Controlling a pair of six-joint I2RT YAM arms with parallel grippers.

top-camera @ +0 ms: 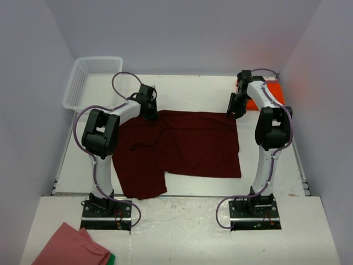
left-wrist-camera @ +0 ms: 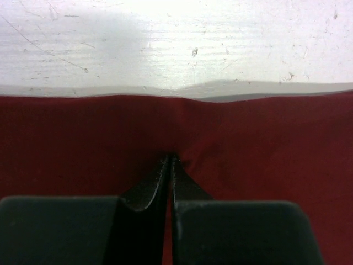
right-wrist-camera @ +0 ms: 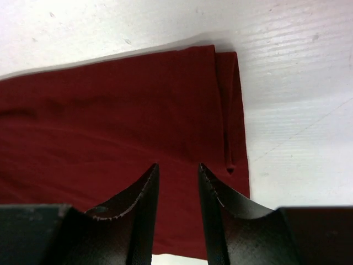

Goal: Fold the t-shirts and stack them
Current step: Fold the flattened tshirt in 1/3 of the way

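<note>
Left gripper (left-wrist-camera: 170, 160) pinches the maroon t-shirt (left-wrist-camera: 83, 138) just inside its far edge; my right gripper (right-wrist-camera: 177, 168) hangs parted over the folded far-right corner. White table (left-wrist-camera: 165, 49) shows beyond that edge.

The left arm (top-camera: 101, 135) rises from its base, bends at the elbow and reaches forward and inward, wrist tipped down. The left gripper (left-wrist-camera: 170, 161) points low, its two fingers pressed nearly together. The right arm (top-camera: 271, 128) stands taller and reaches forward. The right gripper (right-wrist-camera: 178, 167) angles downward, its fingers standing apart with a clear gap.
</note>
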